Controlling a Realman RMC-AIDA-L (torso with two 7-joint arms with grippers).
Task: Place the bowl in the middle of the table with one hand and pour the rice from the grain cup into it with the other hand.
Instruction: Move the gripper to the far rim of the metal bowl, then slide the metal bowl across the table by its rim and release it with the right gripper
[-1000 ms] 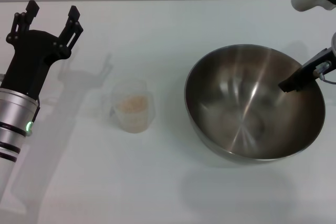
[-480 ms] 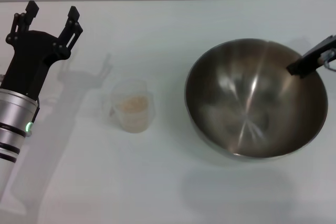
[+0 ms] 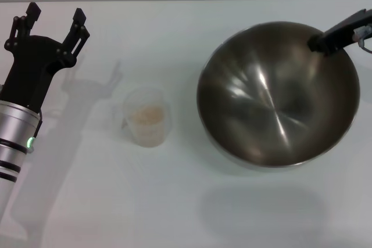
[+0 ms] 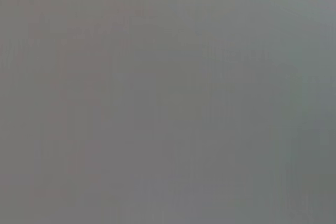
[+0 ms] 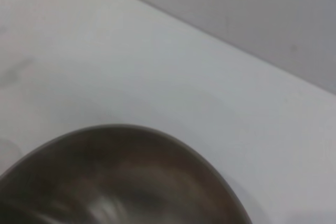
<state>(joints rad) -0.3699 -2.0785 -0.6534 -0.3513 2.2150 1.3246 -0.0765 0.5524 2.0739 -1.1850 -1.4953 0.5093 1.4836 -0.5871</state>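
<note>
Right end effector (image 3: 318, 43): one black finger is seen over the bowl's far right rim, apparently pinching the wall, with the mate presumably outside and hidden. The grip is judged closed on the rim, since the bowl (image 3: 273, 94) appears tipped and raised, its shadow lying apart on the counter (image 3: 192, 213). In the right wrist view only the bowl rim (image 5: 131, 129) and bare counter are shown, no fingers.

Left end effector (image 3: 53, 17): fingers spread, nothing held, hovering at the far left, well apart from the cup (image 3: 146, 116). The left wrist view is blank grey; nothing can be read from it.

Handling, as judged:
- Bowl: thin steel, stiff, light for its width, but slick. A one-sided rim pinch is off-centre, so swing or slip in the grip is to be expected. It should be set down flat before release.
- Cup: thin clear plastic, light, slightly flexible. It is best taken across the body or at the side handle, which is hard to make out here. Squeeze should be kept moderate so the wall is not crushed.
- Rice (image 3: 146, 114): loose and free-flowing, so it will pour fast once tipped. The wide bowl gives a generous margin.

Location: the bowl is on the right half, not yet centred. The cup stands upright left of centre, beside the bowl but not touching.

Count: one bowl, one cup, one small heap of rice in the cup, two end effectors.
</note>
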